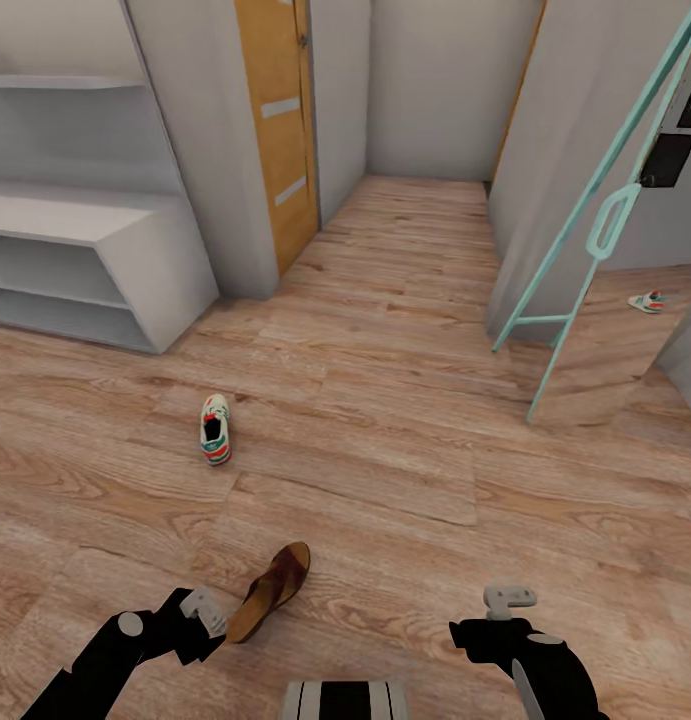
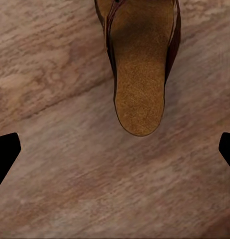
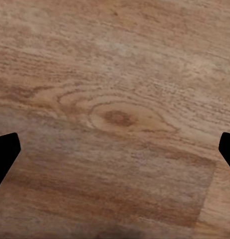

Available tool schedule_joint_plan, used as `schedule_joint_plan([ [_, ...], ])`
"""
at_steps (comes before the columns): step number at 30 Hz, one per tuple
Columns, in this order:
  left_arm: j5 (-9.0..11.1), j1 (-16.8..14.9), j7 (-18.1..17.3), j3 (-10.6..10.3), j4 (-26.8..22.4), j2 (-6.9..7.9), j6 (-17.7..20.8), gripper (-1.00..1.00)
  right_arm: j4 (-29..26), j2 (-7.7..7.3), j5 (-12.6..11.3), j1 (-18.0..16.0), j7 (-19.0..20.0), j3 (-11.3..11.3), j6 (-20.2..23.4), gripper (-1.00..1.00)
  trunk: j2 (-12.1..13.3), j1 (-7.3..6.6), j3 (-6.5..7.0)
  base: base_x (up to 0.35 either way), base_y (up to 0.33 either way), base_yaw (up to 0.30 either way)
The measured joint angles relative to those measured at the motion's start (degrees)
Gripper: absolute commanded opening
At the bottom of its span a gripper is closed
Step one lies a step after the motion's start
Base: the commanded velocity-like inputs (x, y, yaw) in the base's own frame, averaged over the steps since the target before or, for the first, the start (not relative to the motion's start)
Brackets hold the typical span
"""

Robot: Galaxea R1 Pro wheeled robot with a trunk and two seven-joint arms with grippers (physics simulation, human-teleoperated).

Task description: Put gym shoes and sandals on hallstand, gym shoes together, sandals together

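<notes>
Sandal [image 1: 270, 592] lies on the corridor floor [image 1: 405, 440] just beside the left pincer [image 1: 203, 610], which hangs wide open and empty with the heel end ahead of its fingertips, while the right pincer [image 1: 507, 602] hovers equally open over bare planks. One gym shoe [image 1: 216, 428] sits farther out toward the hallstand [image 1: 135, 250], its reflection well apart in a teal-framed standing mirror. Closing on the thin footbed edge risks the sandal slipping or skidding away.

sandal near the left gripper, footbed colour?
Tan-brown footbed on the sandal, with a dark brown edge; the left wrist view shows it best.
</notes>
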Motion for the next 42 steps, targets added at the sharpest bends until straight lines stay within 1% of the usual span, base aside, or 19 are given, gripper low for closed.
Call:
schedule_joint_plan([
  [6, 0.01, 0.00, 0.01, -0.01, 0.01, -0.01, -0.02, 1.00, -0.01, 0.00, 0.00, 0.00, -0.01, -0.01, 0.01, 1.00, 0.00, 0.00, 0.00, -0.001, 0.108, 0.000],
  [17, 0.01, 0.00, 0.02, -0.02, 0.01, -0.01, -0.03, 1.00, -0.02, 0.00, -0.01, 0.01, 0.04, -0.01, 0.02, 1.00, 0.00, 0.00, -0.01, 0.000, 0.015, -0.015],
  [33, 0.01, -0.01, 0.02, -0.02, 0.02, -0.01, -0.02, 1.00, -0.03, 0.00, 0.01, 0.01, -0.03, -0.02, 0.01, 1.00, 0.00, 0.00, -0.36, 0.000, 0.001, -0.232],
  [42, 0.01, -0.01, 0.10, -0.01, 0.06, 0.05, -0.03, 1.00, -0.03, 0.00, 0.02, 0.00, 0.08, -0.08, -0.04, 1.00, 0.00, 0.00, -0.43, 0.000, 0.000, -0.046],
])
